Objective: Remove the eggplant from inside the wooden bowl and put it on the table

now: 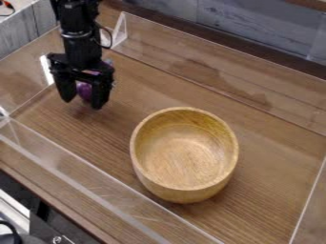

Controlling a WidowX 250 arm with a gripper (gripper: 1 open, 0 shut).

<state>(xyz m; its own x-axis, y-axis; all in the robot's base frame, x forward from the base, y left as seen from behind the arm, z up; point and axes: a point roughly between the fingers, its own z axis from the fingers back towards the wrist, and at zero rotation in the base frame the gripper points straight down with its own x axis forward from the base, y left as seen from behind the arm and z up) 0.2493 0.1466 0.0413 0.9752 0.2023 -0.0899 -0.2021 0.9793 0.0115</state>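
My gripper point(83, 94) stands at the left of the table point(192, 81), pointing straight down with its black fingers spread wide. Between the fingers lies the purple eggplant point(86, 91), low at the tabletop and mostly hidden by them; the fingers look apart from its sides, so the gripper is open. The wooden bowl point(186, 154), round and light tan, sits to the lower right of the gripper with nothing inside it.
Low clear acrylic walls point(76, 162) border the tabletop at the front and left. A grey wall surface point(254, 24) runs behind the table. Bare wood lies between the gripper and the bowl.
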